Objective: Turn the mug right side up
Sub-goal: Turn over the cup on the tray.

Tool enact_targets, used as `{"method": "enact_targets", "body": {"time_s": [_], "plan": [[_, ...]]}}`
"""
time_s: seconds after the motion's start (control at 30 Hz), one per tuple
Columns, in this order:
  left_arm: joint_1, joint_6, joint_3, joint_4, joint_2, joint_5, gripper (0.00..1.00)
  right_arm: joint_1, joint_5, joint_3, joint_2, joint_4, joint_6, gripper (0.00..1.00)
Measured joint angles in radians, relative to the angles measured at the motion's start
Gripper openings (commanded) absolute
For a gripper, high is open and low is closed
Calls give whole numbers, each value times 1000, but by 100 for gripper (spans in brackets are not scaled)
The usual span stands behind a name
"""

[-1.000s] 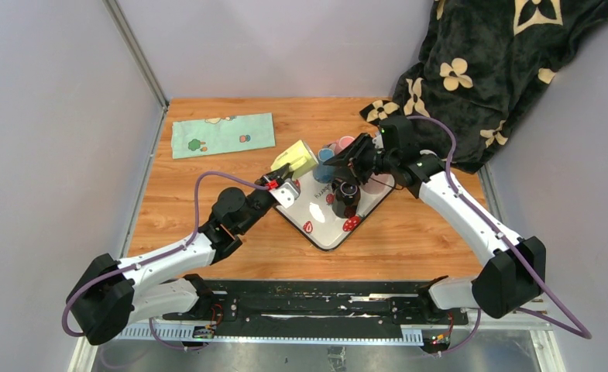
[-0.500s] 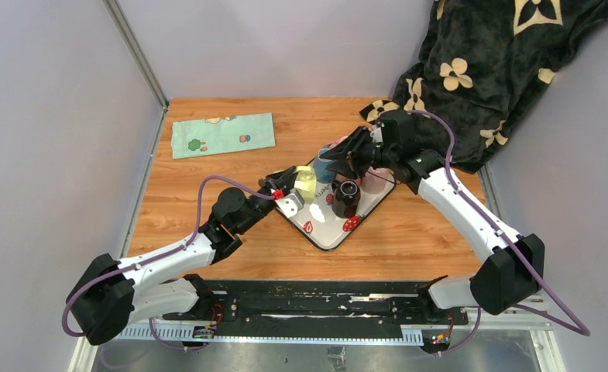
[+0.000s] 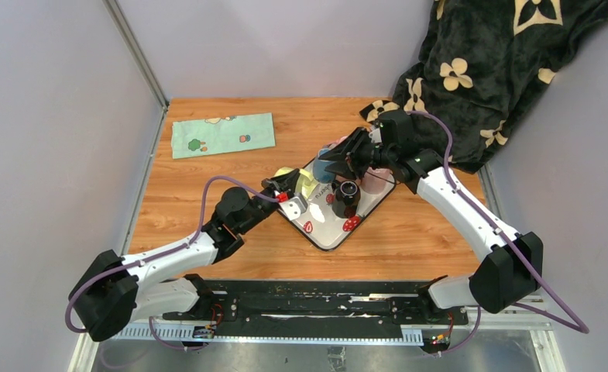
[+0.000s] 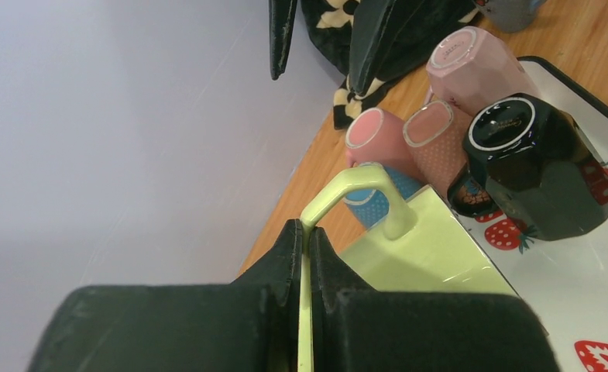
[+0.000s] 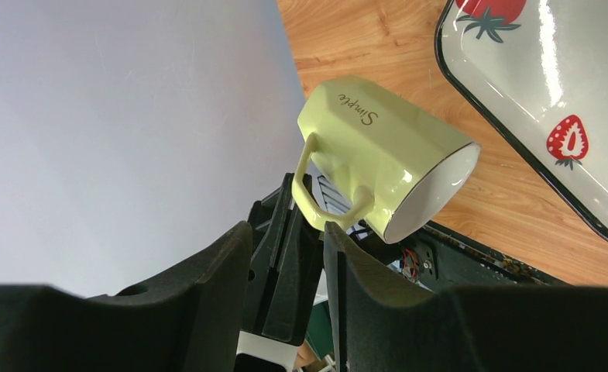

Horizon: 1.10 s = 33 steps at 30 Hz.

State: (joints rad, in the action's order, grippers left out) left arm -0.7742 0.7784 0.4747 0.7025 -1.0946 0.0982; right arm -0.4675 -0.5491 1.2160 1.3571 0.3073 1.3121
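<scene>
A pale yellow-green mug marked "Simple" hangs tilted on its side, its mouth facing sideways. My left gripper is shut on the mug's thin handle. From above, the mug sits over the left corner of the strawberry tray, with the left gripper beside it. My right gripper hovers open just behind the mug, holding nothing. Its fingers point at the handle without touching it.
On the tray stand an upside-down black mug, two pink cups, a speckled cup and a blue dotted cup. A green cloth lies back left. A dark flowered blanket drapes the back right corner.
My left gripper closed tight on the handle and moved the mug slightly by the tray's left corner, turning it. The right gripper barely moved.
</scene>
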Motion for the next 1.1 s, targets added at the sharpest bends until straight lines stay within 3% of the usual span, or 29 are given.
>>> {"method": "enact_targets", "body": {"time_s": [0.57, 0.8, 1.1], "plan": [[0, -32, 0, 37, -11, -14, 0, 0, -11, -27, 0, -7, -92, 39], [0, -75, 0, 54, -11, 0, 0, 0, -82, -27, 0, -87, -308, 40], [0, -134, 0, 53, -8, 55, 0, -6, -160, 0, -1, -107, -713, 46]]}}
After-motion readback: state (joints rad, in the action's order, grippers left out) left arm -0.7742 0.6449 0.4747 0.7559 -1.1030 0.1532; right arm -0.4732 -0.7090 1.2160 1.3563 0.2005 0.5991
